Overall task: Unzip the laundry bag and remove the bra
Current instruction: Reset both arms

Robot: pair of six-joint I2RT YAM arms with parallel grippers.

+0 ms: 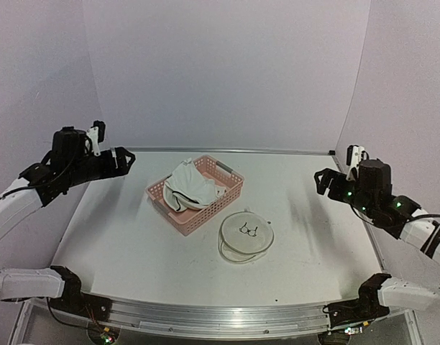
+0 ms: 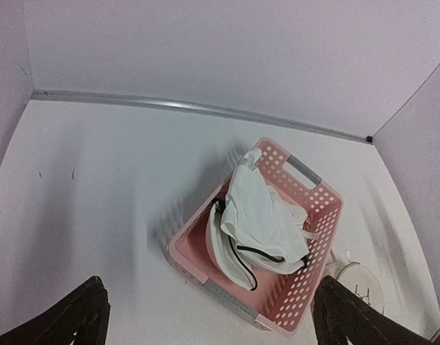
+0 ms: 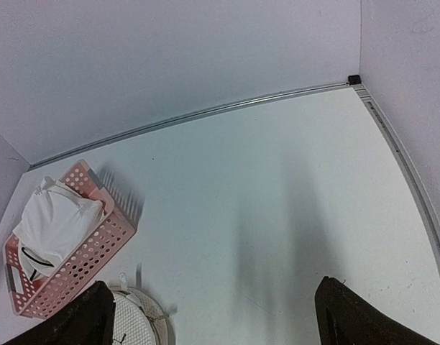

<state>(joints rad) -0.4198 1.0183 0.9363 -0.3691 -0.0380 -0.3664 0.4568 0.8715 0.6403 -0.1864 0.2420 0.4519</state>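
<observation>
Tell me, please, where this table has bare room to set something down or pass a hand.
Bare: the table left of the pink basket; right of the laundry bag to the side rail; the strip along the back rail. Crowded: the middle, where basket, bra and bag sit close.

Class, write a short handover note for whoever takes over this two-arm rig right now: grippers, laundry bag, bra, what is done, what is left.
Left gripper: open, empty, raised over the table's left side.
Right gripper: open, empty, raised over the right side.
Laundry bag: flat on the table, just right of and nearer than the pink basket.
Bra: lying in the pink basket, outside the bag.
Done: the bra is out.
Left: apparently nothing. Whether the zip is open cannot be told.
</observation>
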